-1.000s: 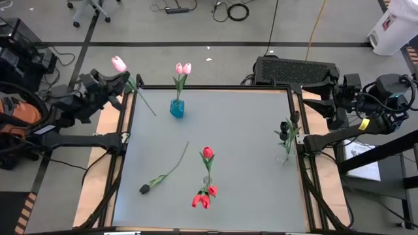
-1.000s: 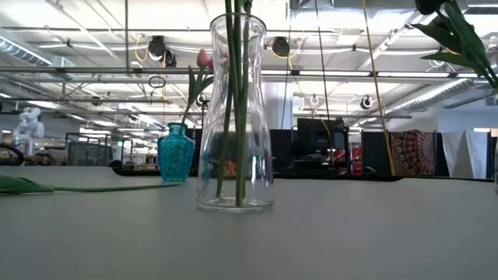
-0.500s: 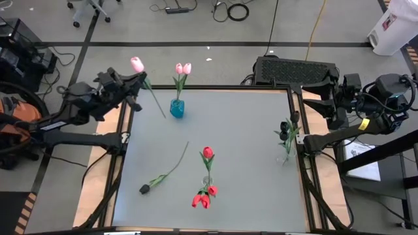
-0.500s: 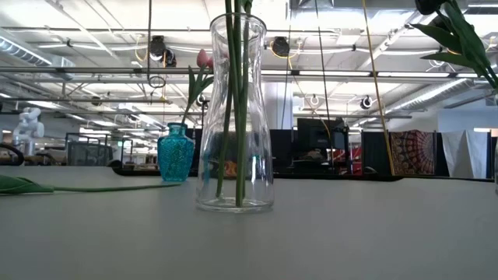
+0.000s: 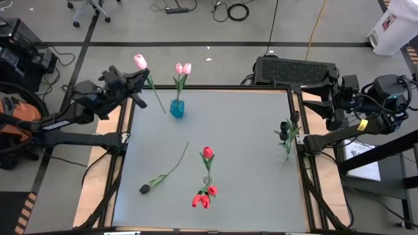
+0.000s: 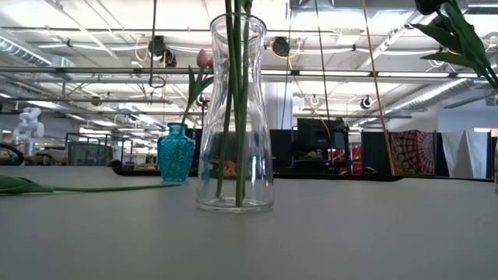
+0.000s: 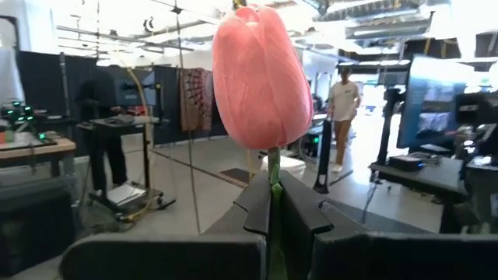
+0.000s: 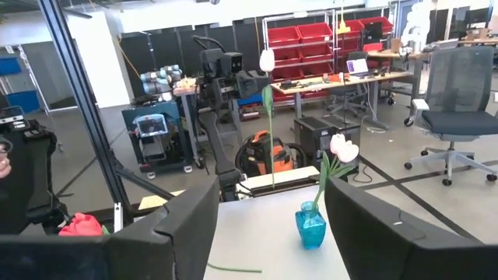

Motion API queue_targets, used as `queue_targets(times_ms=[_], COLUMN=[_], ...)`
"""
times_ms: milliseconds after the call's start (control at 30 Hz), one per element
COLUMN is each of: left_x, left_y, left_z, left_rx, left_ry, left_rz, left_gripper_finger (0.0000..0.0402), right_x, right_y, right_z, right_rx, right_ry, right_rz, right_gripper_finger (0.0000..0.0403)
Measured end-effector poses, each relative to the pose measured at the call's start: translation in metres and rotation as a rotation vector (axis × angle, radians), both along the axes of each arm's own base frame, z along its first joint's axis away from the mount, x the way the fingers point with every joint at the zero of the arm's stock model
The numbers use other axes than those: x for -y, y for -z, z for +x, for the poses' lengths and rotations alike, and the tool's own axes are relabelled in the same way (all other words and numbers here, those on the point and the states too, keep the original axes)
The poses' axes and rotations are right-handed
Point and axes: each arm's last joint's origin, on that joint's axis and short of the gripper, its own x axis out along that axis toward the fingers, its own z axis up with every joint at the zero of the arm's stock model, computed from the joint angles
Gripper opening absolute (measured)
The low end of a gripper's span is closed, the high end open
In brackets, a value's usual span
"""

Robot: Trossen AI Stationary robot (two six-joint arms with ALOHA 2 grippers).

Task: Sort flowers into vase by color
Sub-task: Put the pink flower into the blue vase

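The left gripper [image 5: 138,83] has its two fingers [image 7: 257,204] pressed tight on the green stem of a pink flower [image 5: 140,62]. In the left wrist view the big pink bud [image 7: 261,78] stands straight up just above the fingers. From above, the flower is in the air just to the left of the blue vase [image 5: 177,108], with the bud out past the far edge of the table [image 5: 248,163] and the stem slanting down toward the vase. The stem does not touch the vase.

The blue vase stands on the table near the far edge. It has two pink flowers [image 5: 183,68] in it.

Nearer the front than the blue vase stands a clear glass vase [image 6: 234,113] with red flowers [image 5: 206,189] in it. Their green stems show through the glass in the low view.

A black flower [image 5: 163,173] lies flat on the table, in front of the blue vase and a little to its left. Its dark bud points to the front.

Far to the right of the blue vase, at the right edge of the table, stand more dark flowers [image 5: 288,134] in a vase that is hard to see.

The right gripper [image 5: 326,104] waits off the table, far to the right of the blue vase. Its fingers [image 8: 183,222] are spread wide and hold nothing.
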Motion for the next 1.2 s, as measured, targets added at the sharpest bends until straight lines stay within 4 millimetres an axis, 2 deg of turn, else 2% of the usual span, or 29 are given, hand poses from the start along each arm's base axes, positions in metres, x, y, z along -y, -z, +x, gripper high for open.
queue_targets(times_ms=[467, 733, 1200], left_x=[-0.032, -0.049, -0.073], left_y=[0.008, 0.014, 0.029], left_z=[0.032, 0.048, 0.065], left_rx=[-0.019, -0.028, -0.088], left_ry=[-0.116, -0.102, -0.163], left_rz=[-0.001, 0.006, -0.022], left_gripper_finger=[0.0013, 0.0013, 0.0013], right_x=[0.0, 0.0, 0.0], right_y=[0.0, 0.0, 0.0], right_z=[0.0, 0.0, 0.0], right_rx=[0.0, 0.004, 0.006], right_ry=[0.0, 0.0, 0.0], right_rz=[0.0, 0.026, 0.036], right_gripper_finger=[0.0226, 0.0226, 0.0226])
